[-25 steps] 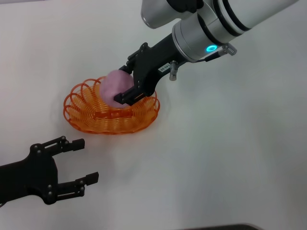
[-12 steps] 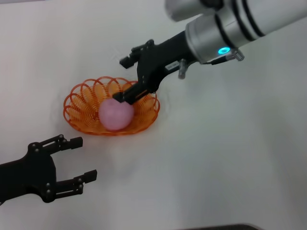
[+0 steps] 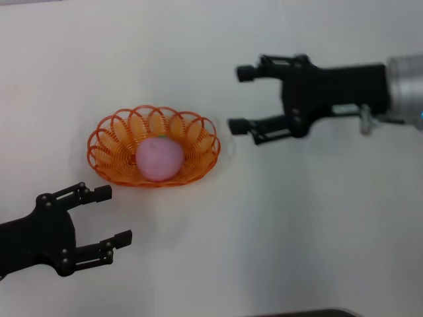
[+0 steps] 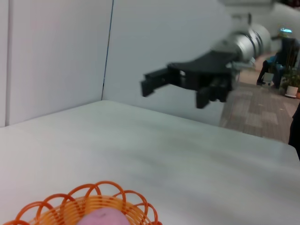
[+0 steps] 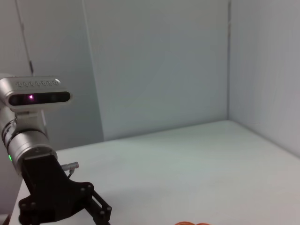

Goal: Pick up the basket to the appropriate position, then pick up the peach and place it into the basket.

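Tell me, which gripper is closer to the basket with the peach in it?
The left gripper, sitting just below the basket. The right gripper sits farther off, beyond its other side.

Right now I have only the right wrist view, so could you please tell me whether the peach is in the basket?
Observer: Yes, the peach sits in the middle of the basket.
Operator: Thank you. Is the right hand holding anything?
Observer: No, the right hand is open and empty, off to the basket's right and clear of its rim.
Operator: And where is the left hand, please?
Observer: The left hand is open too, nearer the robot on the basket's left, not touching it.
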`<state>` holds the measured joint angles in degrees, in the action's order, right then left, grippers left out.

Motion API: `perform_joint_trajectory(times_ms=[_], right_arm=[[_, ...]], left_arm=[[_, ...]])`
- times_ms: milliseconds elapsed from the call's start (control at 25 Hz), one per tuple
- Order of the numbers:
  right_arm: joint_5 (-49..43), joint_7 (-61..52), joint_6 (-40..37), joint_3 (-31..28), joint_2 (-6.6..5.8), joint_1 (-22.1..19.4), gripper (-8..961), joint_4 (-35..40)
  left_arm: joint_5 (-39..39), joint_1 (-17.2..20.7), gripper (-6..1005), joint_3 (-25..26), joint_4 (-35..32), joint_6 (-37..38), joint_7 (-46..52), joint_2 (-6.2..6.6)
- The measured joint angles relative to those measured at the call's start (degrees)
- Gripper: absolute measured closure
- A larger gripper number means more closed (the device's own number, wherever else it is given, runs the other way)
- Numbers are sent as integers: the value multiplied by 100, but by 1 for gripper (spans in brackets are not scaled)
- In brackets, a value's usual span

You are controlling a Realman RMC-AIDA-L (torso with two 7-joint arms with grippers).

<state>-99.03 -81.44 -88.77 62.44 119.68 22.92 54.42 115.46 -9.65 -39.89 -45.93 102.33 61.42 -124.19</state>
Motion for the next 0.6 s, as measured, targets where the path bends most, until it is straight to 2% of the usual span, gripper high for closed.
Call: perform_joint_trajectory(times_ms=[240, 360, 600], right_arm=[[184, 1532, -511, -636, -3, -499, -3, -1164], [74, 1887, -550, -770, -18, -585, -3, -1643], [-317, 2370, -431, -823, -24, -615, -3, -2129]], left_arm=[[-26, 28, 183, 2, 5, -2, -28, 0], [-26, 36, 183, 12, 6, -13, -33, 0], [14, 54, 183, 16, 230, -103, -320, 0]])
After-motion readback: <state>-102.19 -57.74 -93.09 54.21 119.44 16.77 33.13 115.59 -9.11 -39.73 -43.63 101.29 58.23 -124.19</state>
